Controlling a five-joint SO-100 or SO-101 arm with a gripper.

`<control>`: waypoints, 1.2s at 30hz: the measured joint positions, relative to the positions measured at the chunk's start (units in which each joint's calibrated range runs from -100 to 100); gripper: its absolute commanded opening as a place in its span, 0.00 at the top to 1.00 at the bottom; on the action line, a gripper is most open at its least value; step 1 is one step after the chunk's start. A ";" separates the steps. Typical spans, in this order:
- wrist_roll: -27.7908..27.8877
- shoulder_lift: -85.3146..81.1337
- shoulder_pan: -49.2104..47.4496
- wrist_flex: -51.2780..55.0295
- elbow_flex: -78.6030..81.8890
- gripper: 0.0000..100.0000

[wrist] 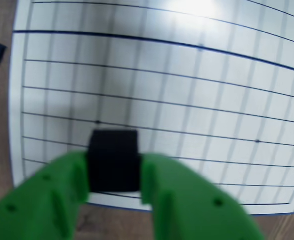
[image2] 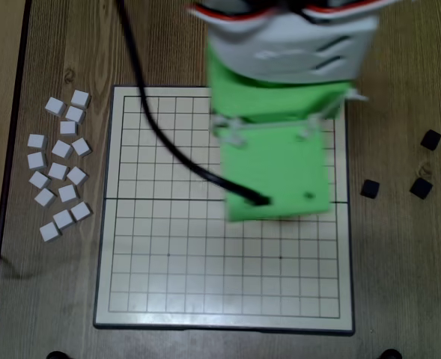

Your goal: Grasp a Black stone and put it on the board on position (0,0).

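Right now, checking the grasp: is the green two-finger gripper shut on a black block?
Shut: the green gripper clamps the black square block between both fingers, wrist view.

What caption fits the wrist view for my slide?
Green fingers hold a Black stone above the board.

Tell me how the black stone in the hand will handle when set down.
The black stone looks like a stiff square block, so it will probably sit flat and not roll. Its matte faces likely grip the hand without slipping. It seems small and light, so a nudge could shift it on the smooth board.
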 measured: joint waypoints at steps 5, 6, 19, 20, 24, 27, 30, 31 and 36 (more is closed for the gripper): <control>1.03 -0.46 3.23 0.00 0.00 0.94; 1.17 -0.46 3.99 -0.32 0.00 0.94; 2.59 7.85 6.47 -8.01 2.06 0.94; 2.74 8.40 6.58 -8.65 2.32 0.94; 2.93 10.32 6.47 -10.71 3.22 0.94; 2.78 11.60 6.47 -12.06 3.84 0.94; 2.64 12.15 6.47 -13.80 5.36 0.94; 2.64 12.24 6.47 -14.28 5.54 0.94; 2.64 12.24 6.47 -15.47 5.81 0.94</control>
